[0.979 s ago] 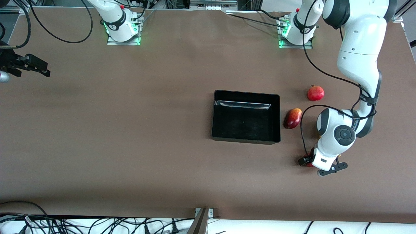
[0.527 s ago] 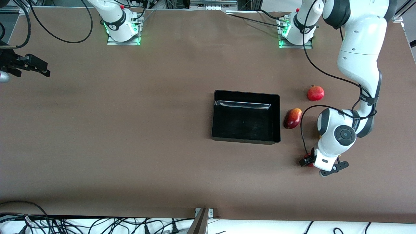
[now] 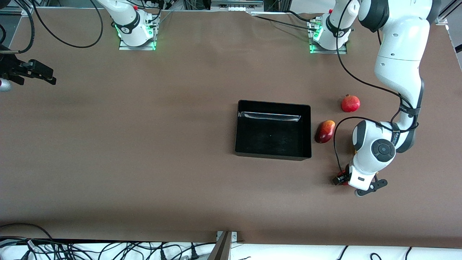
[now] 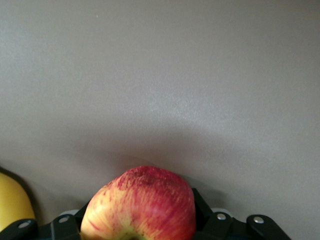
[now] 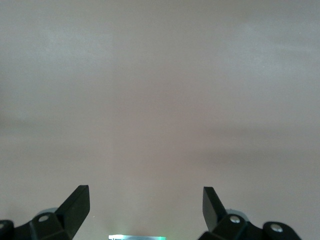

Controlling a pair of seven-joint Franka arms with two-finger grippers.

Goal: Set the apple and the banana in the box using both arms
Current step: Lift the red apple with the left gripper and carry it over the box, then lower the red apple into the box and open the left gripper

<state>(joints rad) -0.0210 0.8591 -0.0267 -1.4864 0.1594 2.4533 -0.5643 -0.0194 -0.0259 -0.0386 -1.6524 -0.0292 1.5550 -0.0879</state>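
The left arm reaches down low at its own end of the desk (image 3: pixel 144 144), its hand (image 3: pixel 341 179) set right on the apple (image 4: pixel 140 205). In the front view only a sliver of red shows at that hand, under the white wrist. The left wrist view fills in the rest: the apple sits between the black fingers, red streaked over yellow, fingers snug against both its sides, so the hand is clamped on the apple. The apple looks to be down at the desk surface, nearer to the front camera than the mango (image 3: pixel 325 131).

A slice of yellow at the edge of the left wrist view is the banana (image 4: pixel 12 202), just beside the apple; the front view hides it under the arm.

The box (image 3: pixel 273 155) lies near the middle of the desk, black, with nothing in it. The mango lies just beside the box wall on the left arm's side, not touching it. The pomegranate (image 3: pixel 350 103) sits farther from the front camera than the mango, crown tip up.

The right arm waits, its hand (image 3: pixel 38 74) out over the desk's edge at its own end. In the right wrist view that hand (image 5: pixel 146 200) shows its fingers spread wide apart over bare desk, holding nothing.
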